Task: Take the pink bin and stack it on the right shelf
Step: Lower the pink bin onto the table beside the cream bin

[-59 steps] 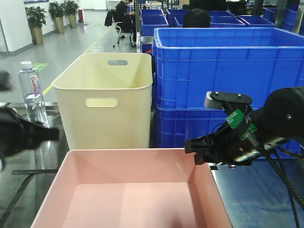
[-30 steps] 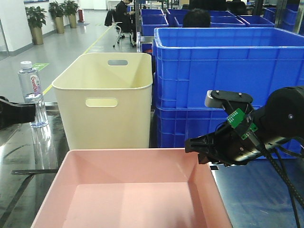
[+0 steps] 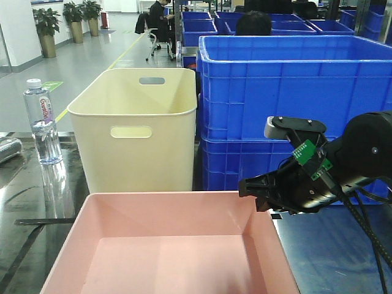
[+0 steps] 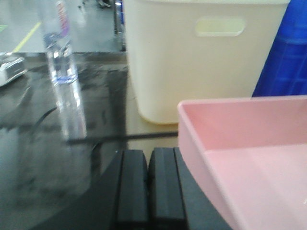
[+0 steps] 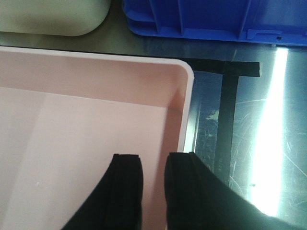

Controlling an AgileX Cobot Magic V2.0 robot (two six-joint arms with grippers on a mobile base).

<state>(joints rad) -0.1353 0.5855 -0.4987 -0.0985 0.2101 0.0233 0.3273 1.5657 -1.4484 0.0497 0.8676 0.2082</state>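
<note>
The dark, glossy worktop [image 3: 37, 202] reflects the light like a mirror, and strips of black tape [image 5: 230, 96] cross it. On it, closest to me, lies the pink bin [image 3: 171, 245], empty, with its open side up. The right end effector [image 5: 153, 191] is over the bin's far right corner; its two black fingers [image 5: 125, 191] stand a little apart, with a narrow gap, and they grasp nothing. One finger is above the inside of the bin, the other near its right wall. The left end effector [image 4: 149, 184] is just beside the bin's left wall, outside it, with the fingers pressed together and empty. Behind the bin stands a cream bin [image 3: 138, 131], with a water bottle [image 3: 41, 122] to its left and stacked blue crates [image 3: 294, 92] to its right. Farther away is a hall with potted plants [image 3: 46, 24] and a seated person [image 3: 160, 18].
</note>
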